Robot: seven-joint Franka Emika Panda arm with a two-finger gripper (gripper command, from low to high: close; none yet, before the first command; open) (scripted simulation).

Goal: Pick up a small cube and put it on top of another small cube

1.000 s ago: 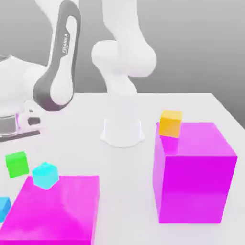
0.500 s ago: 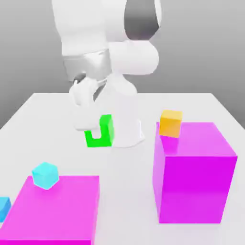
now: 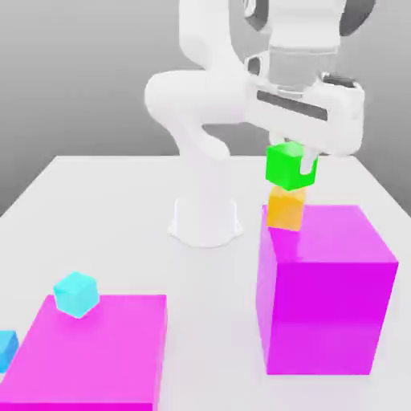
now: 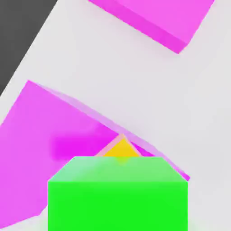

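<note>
The small green cube (image 3: 287,164) is directly over the orange-yellow cube (image 3: 286,209), touching it or nearly so. My gripper (image 3: 293,166) hangs straight down around the green cube. The orange cube stands on the far corner of the tall magenta block (image 3: 325,297), on the exterior view's left side of its top. In the hand view the green cube (image 4: 117,198) is close up. A sliver of the orange cube (image 4: 121,149) peeks out beyond it, above the magenta block (image 4: 45,149).
A low, flat magenta block (image 3: 96,345) lies at the exterior view's lower left with a cyan cube (image 3: 75,294) on its back edge. Another cyan cube (image 3: 5,347) sits at the left border. The arm's white base (image 3: 205,218) stands mid-table (image 3: 104,209).
The arm has swung from the exterior view's left to its right. The green cube went from the table up with the gripper and is now over the orange cube.
</note>
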